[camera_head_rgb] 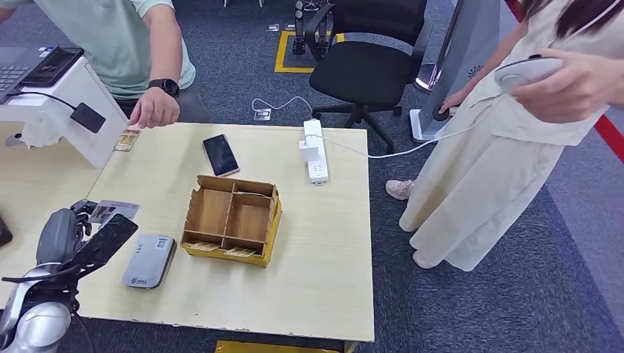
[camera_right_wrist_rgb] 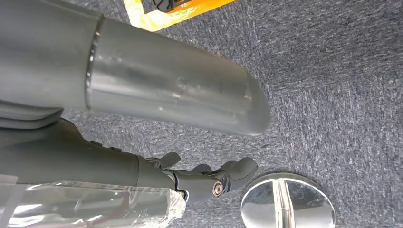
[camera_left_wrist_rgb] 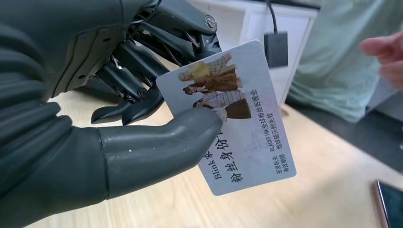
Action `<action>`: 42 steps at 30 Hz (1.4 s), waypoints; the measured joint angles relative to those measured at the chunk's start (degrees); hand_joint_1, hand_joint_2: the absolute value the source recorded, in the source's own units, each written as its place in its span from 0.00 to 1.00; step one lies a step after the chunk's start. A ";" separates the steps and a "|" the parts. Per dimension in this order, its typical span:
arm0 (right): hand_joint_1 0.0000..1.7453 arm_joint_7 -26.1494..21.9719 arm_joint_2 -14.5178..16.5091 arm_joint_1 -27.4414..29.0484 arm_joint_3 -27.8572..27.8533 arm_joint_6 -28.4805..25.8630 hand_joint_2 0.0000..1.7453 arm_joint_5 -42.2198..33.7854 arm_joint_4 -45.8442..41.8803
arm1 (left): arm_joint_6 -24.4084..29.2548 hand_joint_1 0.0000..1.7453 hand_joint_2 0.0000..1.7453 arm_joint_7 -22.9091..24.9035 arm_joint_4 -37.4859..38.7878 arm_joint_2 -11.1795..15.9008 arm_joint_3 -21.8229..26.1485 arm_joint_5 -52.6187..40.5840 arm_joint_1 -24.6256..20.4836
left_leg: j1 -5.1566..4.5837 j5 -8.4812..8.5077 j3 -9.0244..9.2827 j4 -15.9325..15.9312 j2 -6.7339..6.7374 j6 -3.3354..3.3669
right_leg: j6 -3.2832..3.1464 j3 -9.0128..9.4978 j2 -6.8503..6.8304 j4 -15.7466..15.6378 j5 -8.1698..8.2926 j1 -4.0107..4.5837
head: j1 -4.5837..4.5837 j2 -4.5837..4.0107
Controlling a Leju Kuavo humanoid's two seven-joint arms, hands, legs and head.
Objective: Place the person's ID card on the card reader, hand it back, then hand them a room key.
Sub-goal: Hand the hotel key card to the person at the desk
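My left hand hovers over the table's near left corner and pinches the ID card. Close up, the thumb presses the white card, printed with a photo and text, against the dark fingers. The grey card reader lies flat just right of that hand. A wooden divided box at mid-table holds room key cards in its front slots. The person's hand with a black watch rests at the far left corner. My right hand hangs over the carpet, holding nothing.
A black phone and a white power strip lie on the far half of the table. A small card lies under the person's fingers. A white stand is at the left. Another person stands to the right.
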 joint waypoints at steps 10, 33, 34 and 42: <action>0.00 1.31 0.19 -0.71 0.36 0.18 0.00 3.27 -0.03 | 6.01 1.00 1.00 0.23 7.84 -3.41 -3.76 -11.46 -12.39 | 0.00 0.04 0.02 0.03 -0.04 0.00 | -0.03 0.02 -0.02 0.00 0.06 0.00 | -0.02 0.00; 0.00 2.14 0.57 -1.44 1.97 -0.68 0.00 3.04 0.60 | 14.24 1.00 1.00 0.66 25.89 -9.80 -10.78 -16.60 -28.84 | 0.00 0.04 0.00 0.04 0.04 0.01 | -0.03 -0.04 0.07 0.01 0.06 0.00 | -0.03 0.00; 0.00 2.17 0.58 -1.52 1.97 -0.68 0.00 2.91 0.60 | 14.26 1.00 1.00 0.86 26.10 -10.00 -11.02 -16.69 -29.32 | 0.00 0.04 0.00 0.04 0.04 0.01 | -0.03 -0.04 0.08 0.01 0.06 0.00 | -0.04 0.00; 0.00 2.14 0.64 -1.64 1.97 -0.68 0.00 2.10 0.60 | 14.47 0.03 1.00 1.24 27.25 -10.96 -12.37 -16.57 -31.39 | -0.01 0.03 0.00 0.04 0.06 0.01 | -0.03 -0.04 0.09 0.01 0.06 0.00 | -0.03 0.00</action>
